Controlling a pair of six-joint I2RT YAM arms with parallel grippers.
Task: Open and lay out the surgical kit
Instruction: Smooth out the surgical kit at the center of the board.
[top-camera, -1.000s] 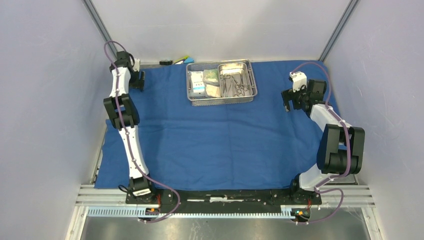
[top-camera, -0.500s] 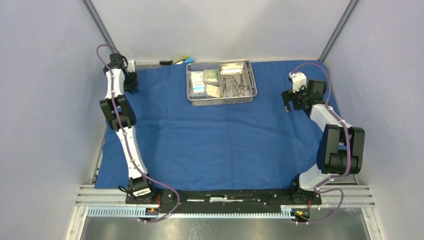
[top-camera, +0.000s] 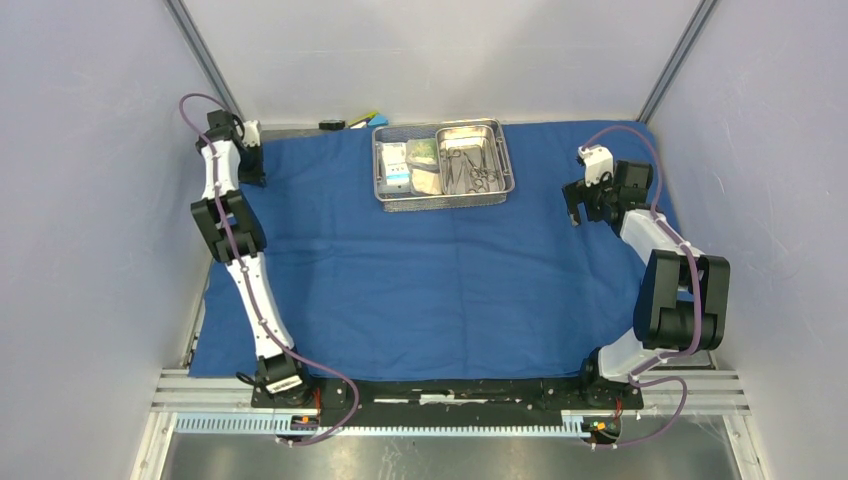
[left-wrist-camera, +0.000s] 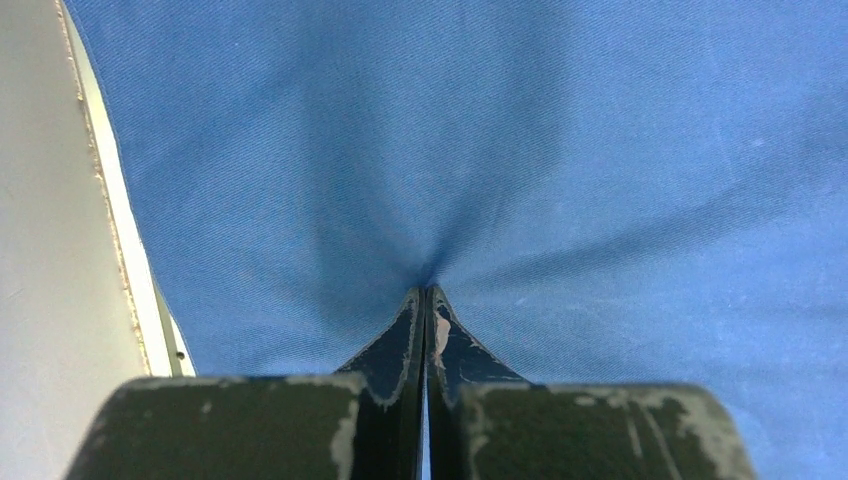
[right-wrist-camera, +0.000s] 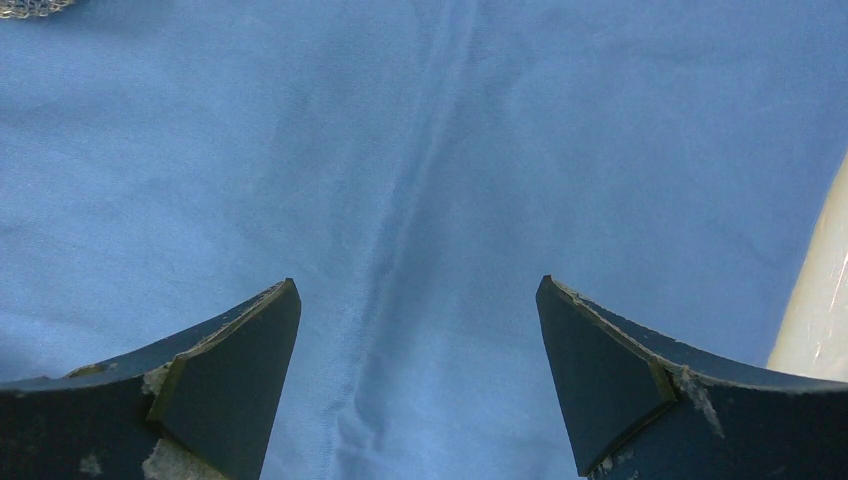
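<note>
The blue cloth wrap (top-camera: 420, 285) lies spread flat over the table. On its far middle stands the wire-mesh tray (top-camera: 440, 203). Inside it are the smaller steel pan (top-camera: 506, 150) with the slim instruments (top-camera: 468, 170), and the packets (top-camera: 408, 163) to the left of the pan. My left gripper (top-camera: 252, 162) is at the cloth's far left corner. In the left wrist view it (left-wrist-camera: 427, 292) is shut on a pinch of the cloth (left-wrist-camera: 560, 150), which puckers toward the tips. My right gripper (top-camera: 576, 212) hovers open over the cloth's right side (right-wrist-camera: 418, 290) with nothing between its fingers.
A small yellow and blue block toy (top-camera: 366, 120) lies behind the cloth next to the tray's far left corner. Grey walls enclose the table on three sides. The cloth's left edge and bare table (left-wrist-camera: 60, 250) show in the left wrist view.
My left arm has moved slightly left at the cloth's far left corner, and its gripper has gone from open to shut on the cloth. The right arm has not moved.
</note>
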